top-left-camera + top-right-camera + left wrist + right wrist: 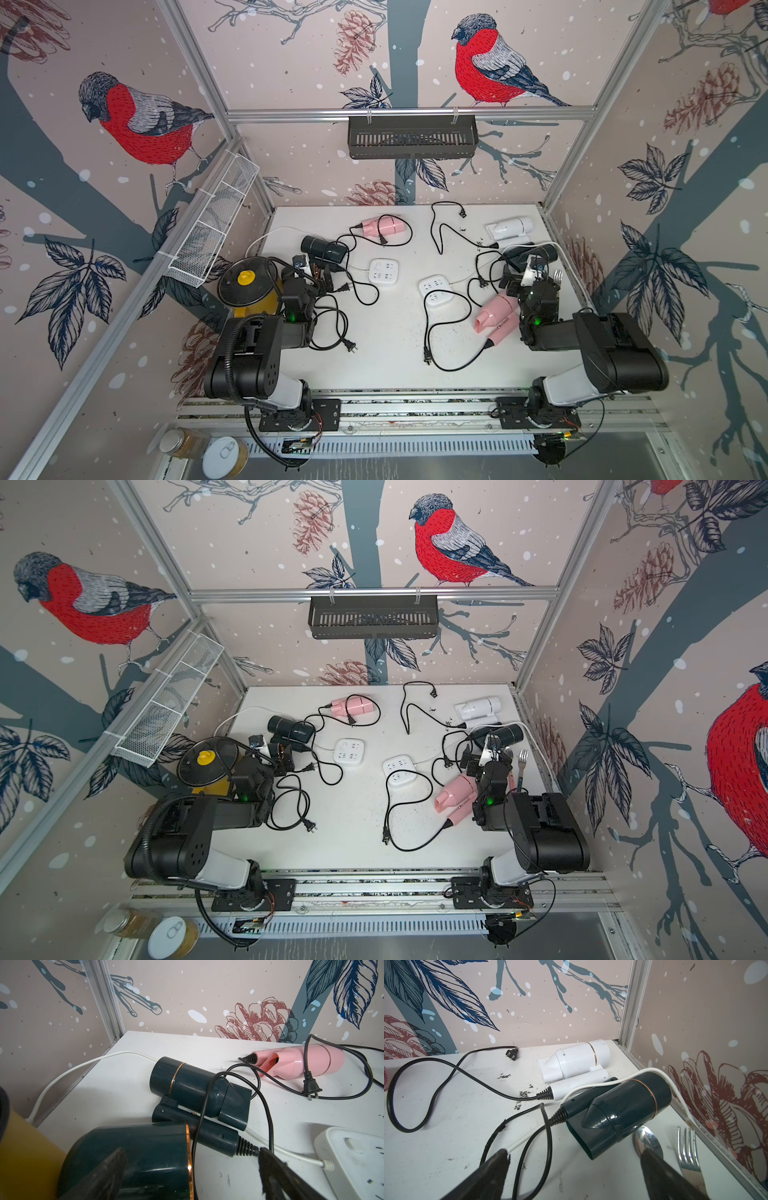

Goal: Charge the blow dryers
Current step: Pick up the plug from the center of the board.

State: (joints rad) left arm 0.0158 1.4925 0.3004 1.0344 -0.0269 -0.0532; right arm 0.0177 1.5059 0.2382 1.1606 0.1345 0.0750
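Black housings and white lower links clad the left arm (253,365) and right arm (619,357). Green lights (291,316) dot both wrists; a ribbed hose (227,353) follows the left

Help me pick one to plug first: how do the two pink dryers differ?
The far dryer lies at the back; the near dryer lies by the right arm. The far dryer's cord loops closely round it; the near dryer's cord sprawls over a power strip toward the front. Both are pink and unplugged.
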